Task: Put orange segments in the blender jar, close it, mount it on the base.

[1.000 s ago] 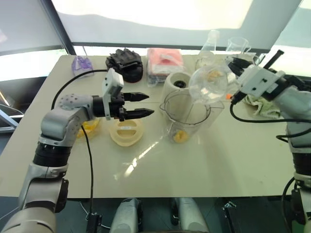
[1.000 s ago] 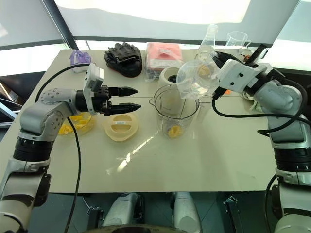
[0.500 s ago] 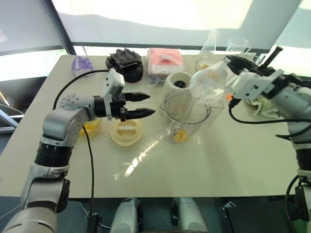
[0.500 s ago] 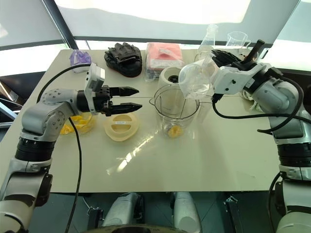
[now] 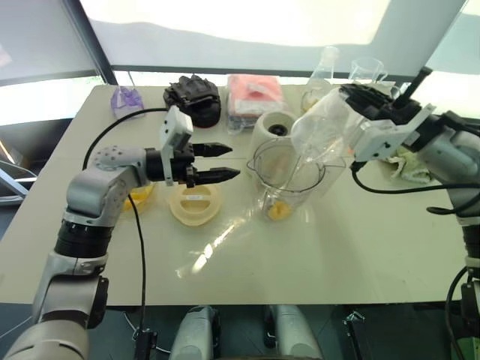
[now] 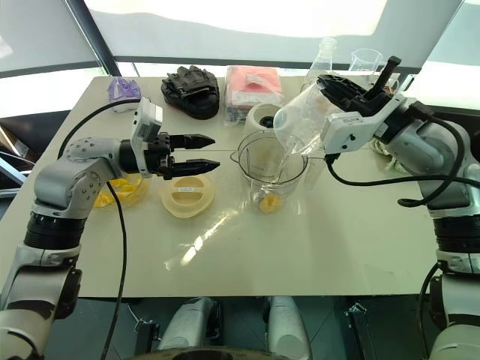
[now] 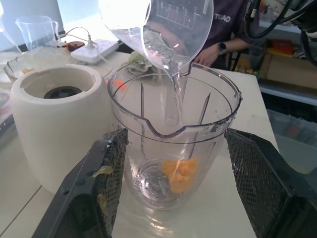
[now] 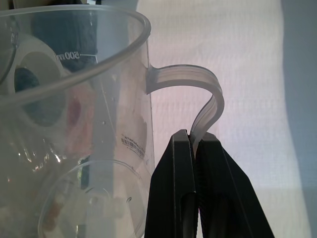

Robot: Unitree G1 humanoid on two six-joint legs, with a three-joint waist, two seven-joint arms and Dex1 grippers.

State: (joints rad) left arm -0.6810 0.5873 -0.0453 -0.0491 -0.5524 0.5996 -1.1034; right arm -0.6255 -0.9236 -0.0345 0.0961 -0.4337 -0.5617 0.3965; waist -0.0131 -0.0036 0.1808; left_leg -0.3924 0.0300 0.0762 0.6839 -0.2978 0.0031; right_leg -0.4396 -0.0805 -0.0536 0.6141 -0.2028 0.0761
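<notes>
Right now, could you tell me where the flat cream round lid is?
In the left eye view the lid lies flat on the table, left of the blender jar and just below the left gripper.

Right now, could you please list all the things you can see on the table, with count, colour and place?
blender jar: one, clear, table centre, upright, open top.
orange segments: a few, yellow-orange, at the jar's bottom.
beaker: one, clear, tilted with its spout over the jar's rim.
base: one, off-white, just behind the jar.
round lid: one, cream, left of the jar.
dish of fruit: one, yellow contents, under the left arm.
glove: one, black, far side.
pink pack: one, beside the glove.
flask: one, clear, far right.
jug: one, clear, far right.
left hand: open, empty, pointing toward the jar.
right hand: shut on the beaker's handle.
</notes>
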